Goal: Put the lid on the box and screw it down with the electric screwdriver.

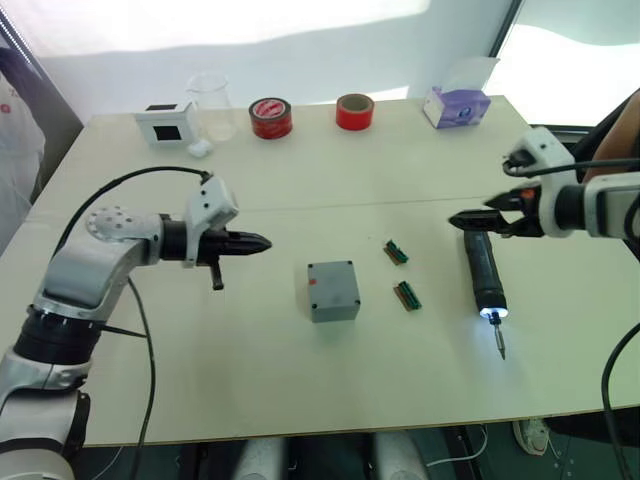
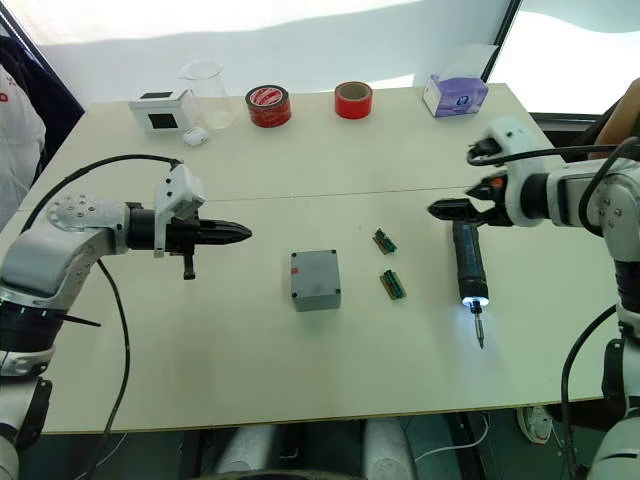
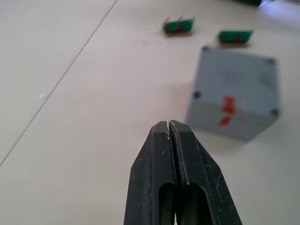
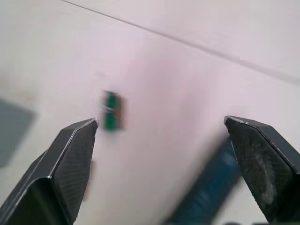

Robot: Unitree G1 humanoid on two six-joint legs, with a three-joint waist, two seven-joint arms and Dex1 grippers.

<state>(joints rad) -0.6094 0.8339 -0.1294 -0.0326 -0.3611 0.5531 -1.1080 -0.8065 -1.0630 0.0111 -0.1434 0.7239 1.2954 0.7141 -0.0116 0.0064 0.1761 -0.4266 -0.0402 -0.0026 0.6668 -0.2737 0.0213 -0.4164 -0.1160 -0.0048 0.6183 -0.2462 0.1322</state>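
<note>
The box [image 1: 333, 290] sits near the middle of the pale table [image 1: 300, 390] in the head views, a small grey square with the lid [image 3: 236, 77] already lying flush on top of it; in the left wrist view dark screw holes show at the lid's corners and a red mark shows on the side wall facing that camera. The left gripper [image 1: 262, 242] hangs at centre left of the frame, well apart from the box and pointing toward the frame's right, its two black fingers [image 3: 161, 154] pressed together with nothing between them. The right gripper [image 2: 436, 209] is at the right of the frame, just above the rear end of the electric screwdriver [image 2: 468, 263], and its fingers [image 4: 75, 154] stand spread wide and empty. The screwdriver lies flat on the table to the right of the box, its dark body running down the frame, a white light glowing at its lower end and the thin metal bit pointing toward the near edge. Between box and screwdriver lie two small green-brown blocks [image 1: 401, 273], one above the other and apart from both. Along the far edge, at the top of the frame, stand a white cube [image 1: 163, 122] with a black window, a clear beaker [image 1: 211, 105], two rolls of red tape [image 1: 311, 115] and a purple tissue box [image 1: 456, 105].
</note>
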